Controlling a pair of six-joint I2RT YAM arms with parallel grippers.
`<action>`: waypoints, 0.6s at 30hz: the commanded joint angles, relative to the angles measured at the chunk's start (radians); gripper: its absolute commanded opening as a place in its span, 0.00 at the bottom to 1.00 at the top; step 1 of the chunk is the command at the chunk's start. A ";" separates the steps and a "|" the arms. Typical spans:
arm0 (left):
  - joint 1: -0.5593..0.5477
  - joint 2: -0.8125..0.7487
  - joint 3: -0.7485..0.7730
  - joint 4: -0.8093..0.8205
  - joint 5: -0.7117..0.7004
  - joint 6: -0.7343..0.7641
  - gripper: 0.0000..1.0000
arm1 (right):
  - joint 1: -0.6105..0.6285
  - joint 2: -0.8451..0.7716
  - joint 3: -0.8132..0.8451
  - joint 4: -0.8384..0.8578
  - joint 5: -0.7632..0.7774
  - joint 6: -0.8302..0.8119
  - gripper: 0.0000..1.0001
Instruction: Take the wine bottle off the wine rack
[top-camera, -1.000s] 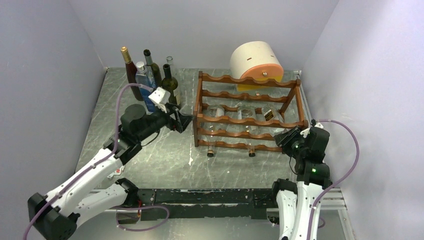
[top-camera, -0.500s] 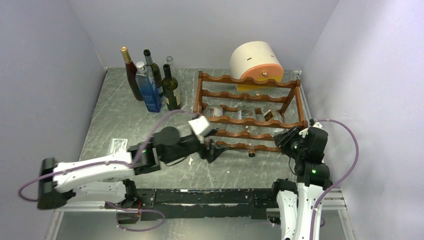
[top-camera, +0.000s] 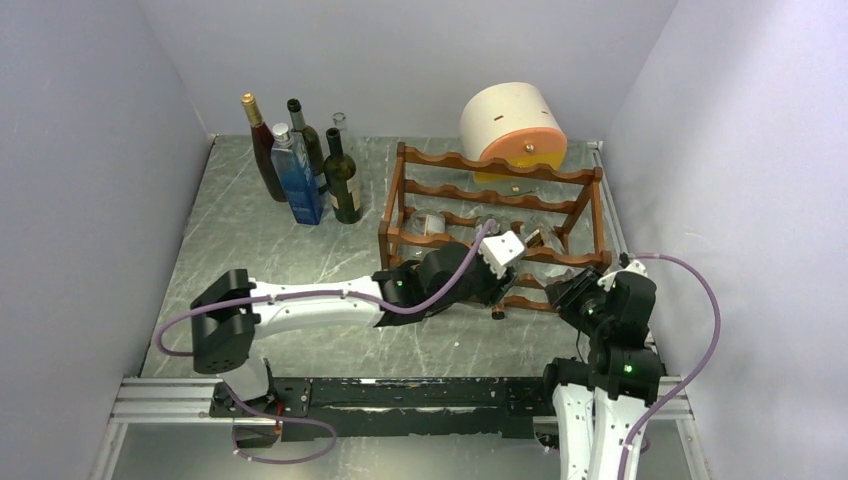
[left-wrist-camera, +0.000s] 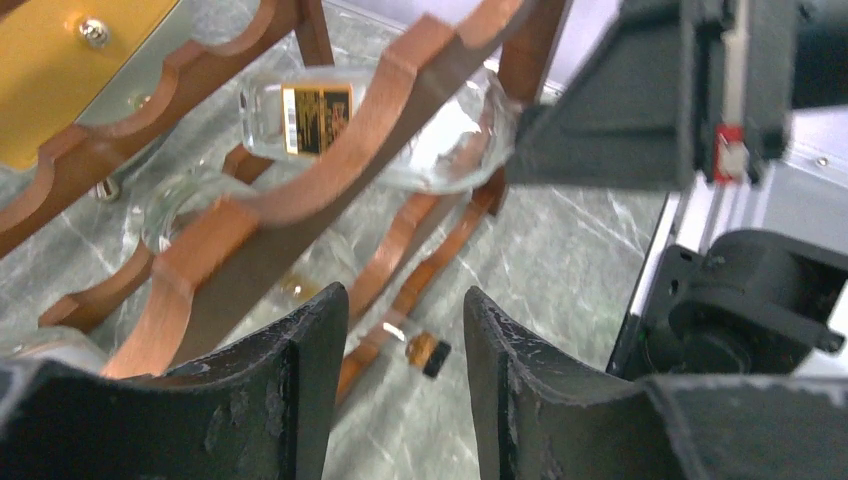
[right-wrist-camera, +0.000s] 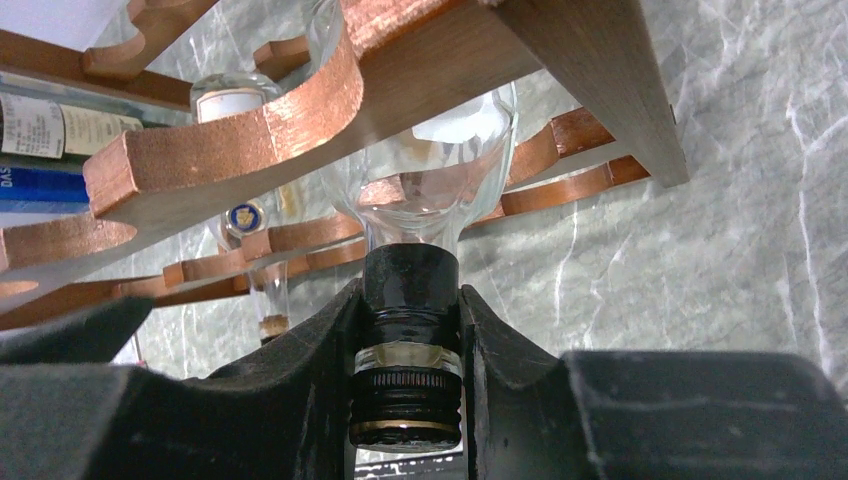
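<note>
On the rack (top-camera: 497, 166), at its right end, the bottle (right-wrist-camera: 432, 170) is lodged, not yet drawn out. Its neck is clamped by the right gripper (right-wrist-camera: 409, 305); pulling it free is left. The left gripper (left-wrist-camera: 404, 312) is parted, empty, near the rack. The clamp is shown only by the right wrist view; from above it is hidden.

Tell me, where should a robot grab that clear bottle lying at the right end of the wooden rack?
By its dark-capped neck, coming from the rack's near side. The clear bottle lies flat, its wide body cradled between the rails of the wine rack. Only the narrow neck pokes out, and it is slim enough for two fingers. The right gripper is clamped there.
</note>
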 joint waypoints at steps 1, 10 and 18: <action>0.003 0.083 0.116 0.066 -0.063 0.016 0.49 | 0.015 -0.074 0.042 -0.103 -0.061 0.008 0.00; 0.044 0.187 0.201 0.061 -0.094 -0.032 0.48 | 0.015 -0.184 0.130 -0.191 -0.019 -0.024 0.00; 0.085 0.260 0.304 0.018 -0.077 -0.040 0.48 | 0.015 -0.257 0.210 -0.272 0.008 -0.049 0.00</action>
